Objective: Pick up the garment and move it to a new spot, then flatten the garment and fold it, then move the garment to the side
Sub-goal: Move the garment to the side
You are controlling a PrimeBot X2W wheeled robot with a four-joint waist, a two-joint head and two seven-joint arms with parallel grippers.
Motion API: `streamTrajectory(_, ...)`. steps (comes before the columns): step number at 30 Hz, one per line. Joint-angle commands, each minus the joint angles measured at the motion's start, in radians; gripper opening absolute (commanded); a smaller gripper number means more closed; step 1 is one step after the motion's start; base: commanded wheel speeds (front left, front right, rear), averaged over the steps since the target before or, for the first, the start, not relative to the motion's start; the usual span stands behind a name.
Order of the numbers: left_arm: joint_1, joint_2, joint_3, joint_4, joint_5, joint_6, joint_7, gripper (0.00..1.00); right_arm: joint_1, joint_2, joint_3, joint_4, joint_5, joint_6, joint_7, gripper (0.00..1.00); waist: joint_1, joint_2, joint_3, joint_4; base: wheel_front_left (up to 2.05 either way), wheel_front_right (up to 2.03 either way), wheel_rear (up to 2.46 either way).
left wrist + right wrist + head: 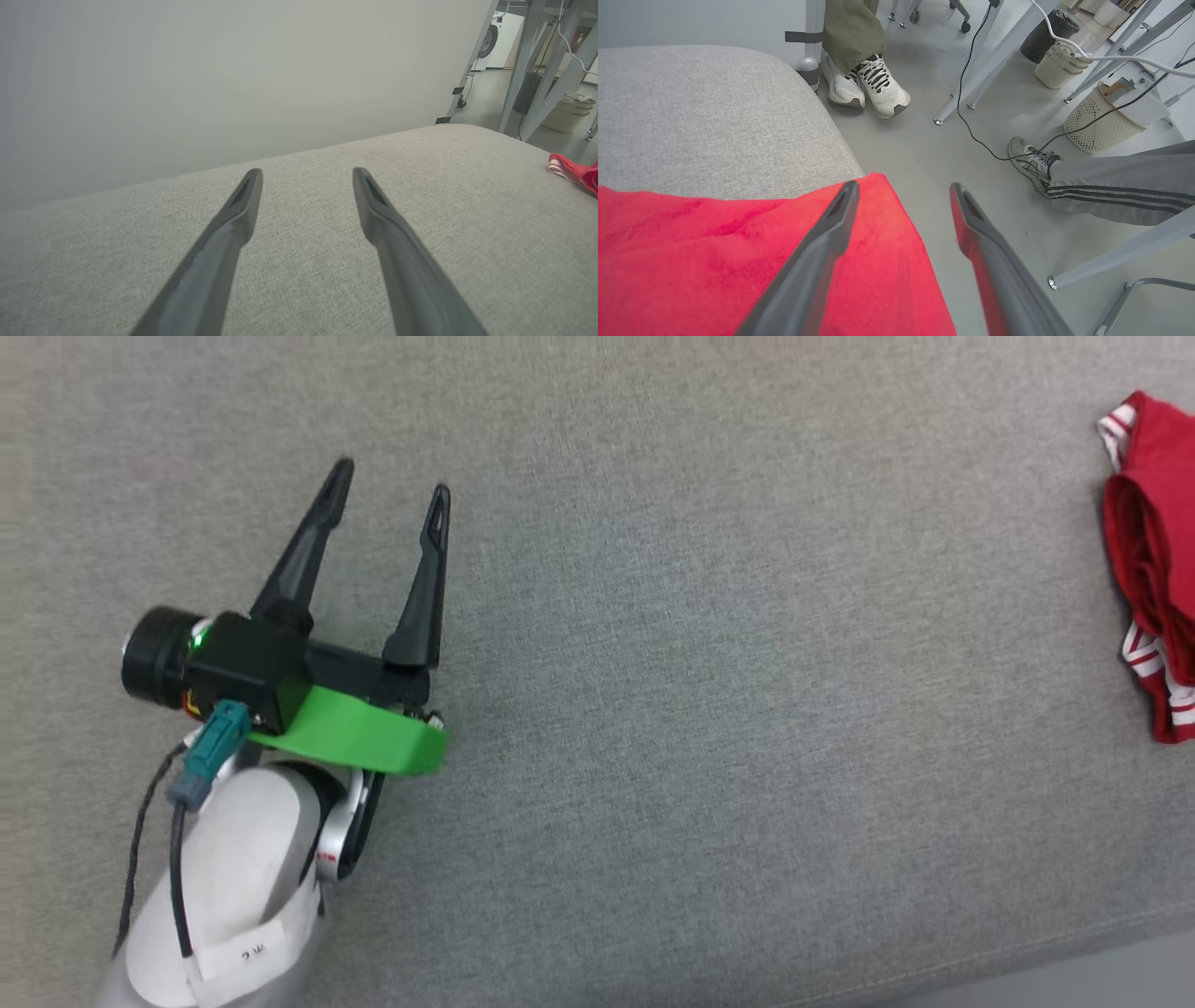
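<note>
Red jersey-style garment (pixel 1158 569) with red-white striped trim: lies bunched at the far right edge of the head view, on the grey woven fabric surface (pixel 653 709). In the left wrist view it shows as a small red fold (pixel 577 171) at right. In the right wrist view it spreads across the lower left (pixel 738 261), reaching the rounded corner of the surface.

Left gripper (pixel 392 481), two long dark fingers: released, spread wide, nothing between them, hovering over bare fabric well apart from the garment (pixel 307 171).

Right gripper (pixel 903 185): fingers parted, gripping nothing; one finger crosses over the red cloth, the other over pale floor.

Surroundings: a person's white sneakers (pixel 866 88) beside the surface; another person's grey striped trouser leg (pixel 1120 196); a cream perforated basket (pixel 1101 121).

Step in hand, as judged: handling at the side of the surface. The loose bundle could suit a first pick-up or a final set-down; which one cannot be told.

Next move calls for either closing on a thick fold near the edge or lifting clear without snagging cloth.
</note>
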Motion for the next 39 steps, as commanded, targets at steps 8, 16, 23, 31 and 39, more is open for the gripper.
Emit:
streamTrajectory(8, 0.125, -0.042, 0.015, 0.072, -0.038, 0.029, -0.022, 1.00, 0.139, 0.052, 0.070, -0.017, 0.041, -0.001, -0.155, 1.00, -0.0001, 0.0000, -0.217, 0.065, 0.00, 0.00, 0.00)
streamTrajectory(16, 0.239, -0.083, 0.040, 0.131, -0.062, 0.045, -0.028, 1.00, 0.329, 0.140, 0.140, -0.092, 0.128, -0.001, -0.253, 1.00, -0.0001, 0.0000, -0.333, 0.110, 0.00, 0.00, 0.00)
streamTrajectory(23, 0.302, -0.098, 0.096, 0.150, -0.056, 0.042, -0.029, 1.00, 0.476, 0.229, 0.203, -0.215, 0.175, -0.001, -0.283, 1.00, -0.0001, 0.0000, -0.393, 0.145, 0.00, 0.00, 0.00)
streamTrajectory(31, 0.348, -0.115, 0.148, 0.165, -0.034, 0.036, -0.029, 1.00, 0.625, 0.316, 0.321, -0.401, 0.217, -0.001, -0.276, 1.00, -0.0001, 0.0000, -0.445, 0.186, 0.00, 0.00, 0.00)
streamTrajectory(39, 0.394, -0.124, 0.197, 0.193, -0.019, 0.016, -0.029, 1.00, 0.753, 0.366, 0.420, -0.595, 0.230, -0.001, -0.222, 1.00, -0.0001, 0.0000, -0.509, 0.211, 0.00, 0.00, 0.00)
